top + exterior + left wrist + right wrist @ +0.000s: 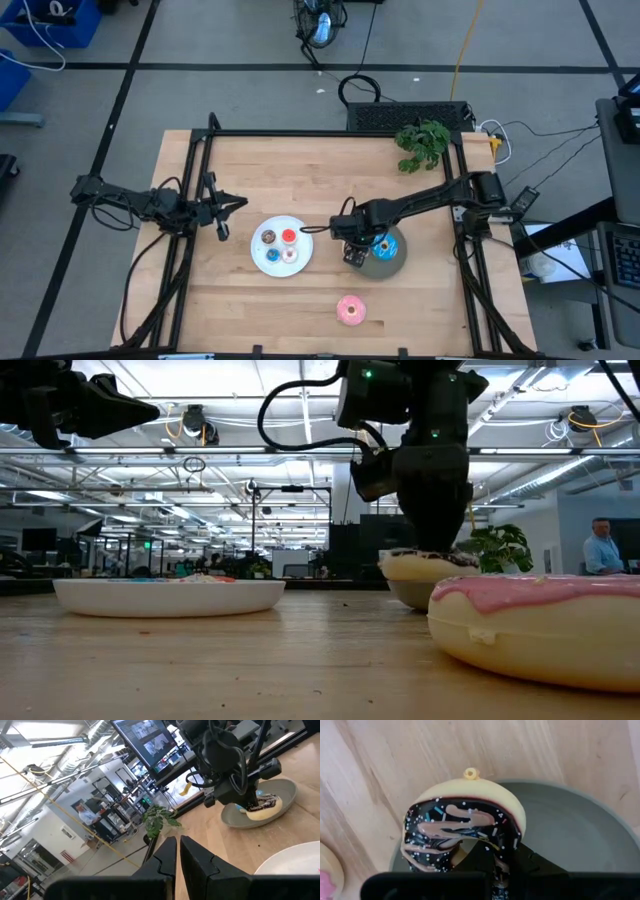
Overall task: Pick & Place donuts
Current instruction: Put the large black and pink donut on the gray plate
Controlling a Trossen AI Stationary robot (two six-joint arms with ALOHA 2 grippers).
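Wooden table: right gripper grips the chocolate donut over the grey plate; it should release low and centred. Left gripper, nearly closed, waits.

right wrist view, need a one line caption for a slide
Right gripper holds the chocolate donut by its ring, over the grey plate on the wooden table.

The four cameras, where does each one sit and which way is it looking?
High view: above the table, looking straight down; both dark arms show.
Low view: at tabletop height, looking across at the big pink-iced ring donut; the right gripper hangs in.
Left wrist view: on the left arm, facing the right arm; its own left gripper is shut.
Right wrist view: on the right arm, looking down at the chocolate-iced sprinkled ring donut.
Shared: the round grey plate shows in both the high and right wrist views.
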